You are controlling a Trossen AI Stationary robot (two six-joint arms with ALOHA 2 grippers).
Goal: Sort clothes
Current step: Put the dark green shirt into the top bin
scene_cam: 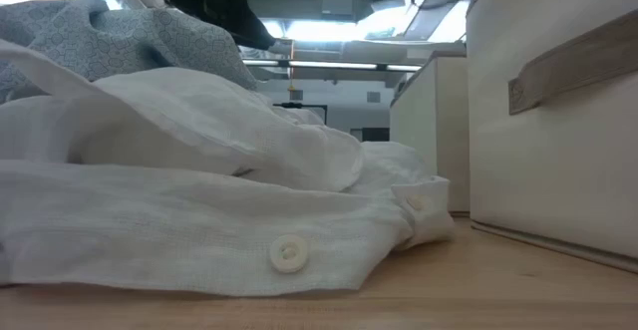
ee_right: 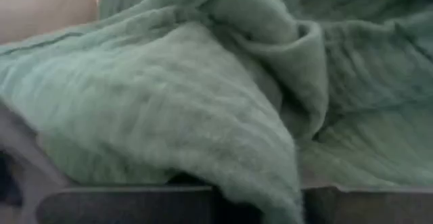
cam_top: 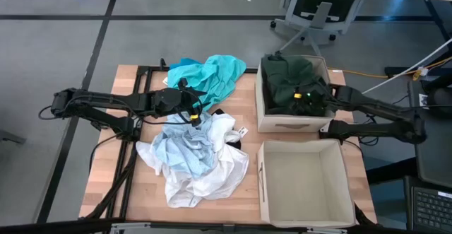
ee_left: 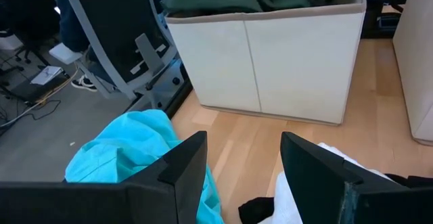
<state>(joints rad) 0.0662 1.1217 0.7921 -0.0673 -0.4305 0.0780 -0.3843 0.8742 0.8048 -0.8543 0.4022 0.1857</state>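
My left gripper (cam_top: 189, 109) hangs over the middle of the table, above the spot where the teal garment (cam_top: 210, 76) meets the pale pile. From its wrist I see both fingers (ee_left: 177, 176) spread partway with bare wood between them — nothing pinched. A scrap of black cloth (ee_left: 257, 209) lies just under them.

My right gripper (cam_top: 305, 96) is down in the far box (cam_top: 263, 114), buried in the dark green garment (cam_top: 291, 78). Its wrist view is filled with green folds, and I cannot tell whether its jaws are spread or pressed together.

The pale blue garment (cam_top: 185, 148) lies on top of the white shirt (cam_top: 224, 169), heaped left of the near box (cam_top: 308, 204). From table height the shirt's button (scene_cam: 289, 254) sits close to the lens. An office chair (cam_top: 321, 8) stands beyond the table.
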